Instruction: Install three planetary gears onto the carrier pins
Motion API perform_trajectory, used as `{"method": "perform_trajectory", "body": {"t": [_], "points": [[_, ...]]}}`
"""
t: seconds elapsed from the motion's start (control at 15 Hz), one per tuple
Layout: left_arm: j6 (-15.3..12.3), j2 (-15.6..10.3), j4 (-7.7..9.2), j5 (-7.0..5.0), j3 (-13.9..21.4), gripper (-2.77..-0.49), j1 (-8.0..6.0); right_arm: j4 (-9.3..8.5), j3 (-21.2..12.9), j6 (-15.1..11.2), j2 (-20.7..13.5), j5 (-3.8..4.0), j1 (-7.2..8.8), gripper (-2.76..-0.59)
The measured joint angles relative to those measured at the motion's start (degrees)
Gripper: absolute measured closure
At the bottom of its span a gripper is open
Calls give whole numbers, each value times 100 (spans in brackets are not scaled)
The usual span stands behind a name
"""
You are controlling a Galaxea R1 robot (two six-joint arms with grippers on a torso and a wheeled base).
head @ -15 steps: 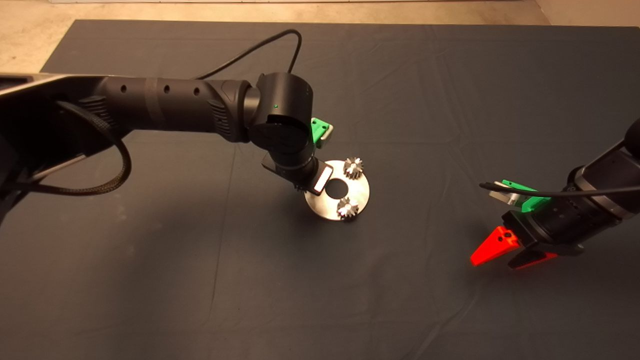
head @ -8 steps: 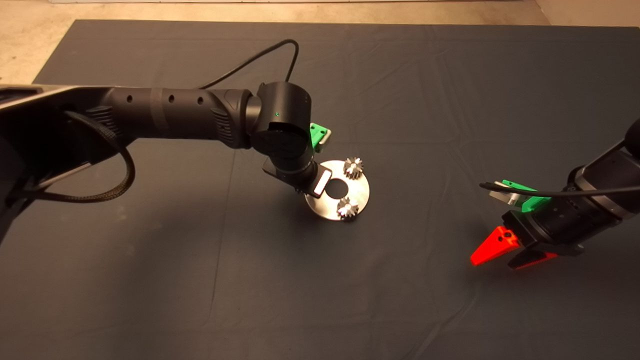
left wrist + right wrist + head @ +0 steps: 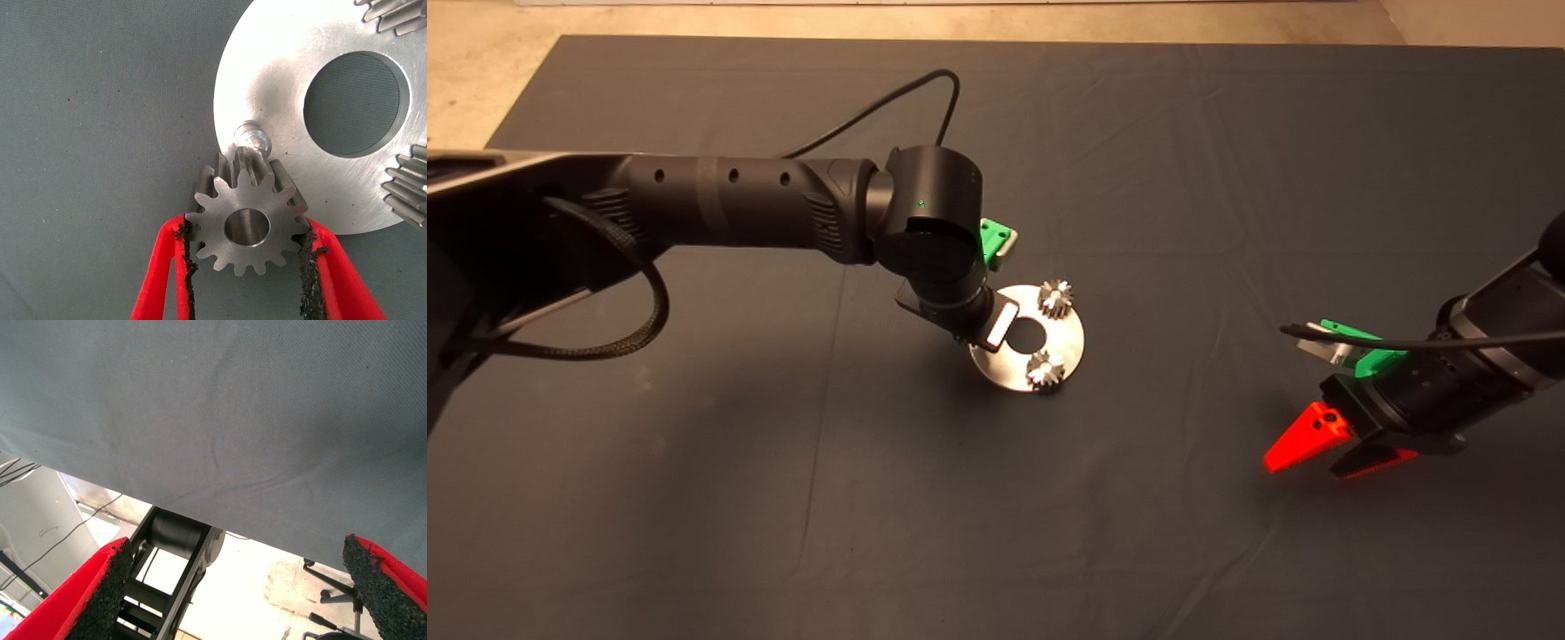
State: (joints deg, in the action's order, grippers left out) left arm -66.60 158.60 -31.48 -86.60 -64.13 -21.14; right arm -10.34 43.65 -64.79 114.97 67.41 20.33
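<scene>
My third planetary gear [image 3: 247, 229] is pinched between the left gripper's [image 3: 247, 267] pads, its bore short of the bare carrier pin [image 3: 253, 136] at the disc's [image 3: 280, 87] rim. Lowering now, I judge, jams teeth on the pin. Two mounted gears [image 3: 1056, 298] sit clear. My right gripper [image 3: 1334, 449] waits, fingers spread, well apart.

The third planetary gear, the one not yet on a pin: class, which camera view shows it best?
The left wrist view. There the third planetary gear sits at the lower middle of the frame, clamped in the left end effector beside the bare carrier pin. In the head view the left arm hides it. The right wrist view shows mat, floor and some equipment.
</scene>
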Motion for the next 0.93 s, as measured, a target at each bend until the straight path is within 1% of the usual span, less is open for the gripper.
{"method": "perform_trajectory", "body": {"t": [0.33, 0.4, 0.6, 0.67, 0.8, 0.93], "points": [[54, 22, -2, 0, -48, -69, -2, 0, 0, 0, 9, -1, 0, -233], [127, 50, 0, -13, -89, -68, -13, -5, 0, 0, 9, 0, -2, -233], [195, 114, -2, -30, -204, -68, -33, -5, 0, 0, 9, 0, 0, -233], [278, 154, 5, -30, -283, -67, -46, -5, -2, 2, 9, 0, 0, -233], [351, 240, 0, -33, -436, -67, -68, -5, -2, 4, 9, 0, 0, -233], [351, 271, -5, -33, -488, -67, -77, -7, -2, 2, 9, 0, 0, -233]]}}
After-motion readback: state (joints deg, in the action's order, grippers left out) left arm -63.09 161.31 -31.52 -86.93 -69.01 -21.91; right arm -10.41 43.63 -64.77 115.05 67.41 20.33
